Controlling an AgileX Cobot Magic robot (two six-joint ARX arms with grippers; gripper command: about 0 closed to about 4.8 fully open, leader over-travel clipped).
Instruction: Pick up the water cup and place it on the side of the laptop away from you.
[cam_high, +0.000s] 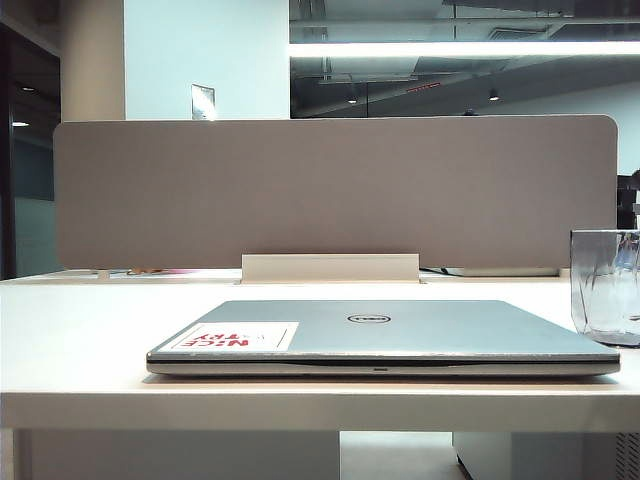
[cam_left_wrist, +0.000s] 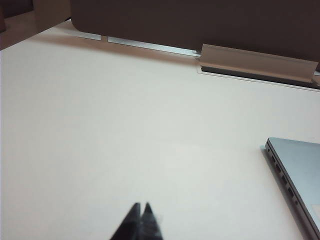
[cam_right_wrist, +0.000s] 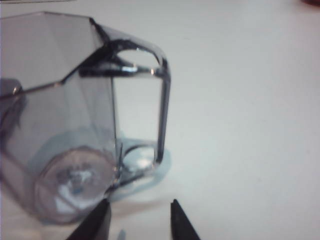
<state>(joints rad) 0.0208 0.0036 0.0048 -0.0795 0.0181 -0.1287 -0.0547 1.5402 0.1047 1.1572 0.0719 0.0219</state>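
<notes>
The water cup (cam_high: 606, 285), a clear faceted grey-blue mug, stands upright on the white table at the right edge of the exterior view, beside the laptop (cam_high: 400, 335). The laptop lies shut, with a round logo and a white sticker with red letters on its lid. In the right wrist view the water cup (cam_right_wrist: 65, 115) fills the left half of the frame and its side handle (cam_right_wrist: 152, 107) faces my right gripper (cam_right_wrist: 140, 207), which is open just short of the handle with nothing between its fingers. My left gripper (cam_left_wrist: 141, 206) is shut over bare table, well apart from the laptop's corner (cam_left_wrist: 297, 172).
A grey partition panel (cam_high: 330, 190) runs along the far edge of the table, with a metal cable tray (cam_high: 330, 268) at its foot behind the laptop. White table surface (cam_left_wrist: 125, 125) stretches to the left of the laptop.
</notes>
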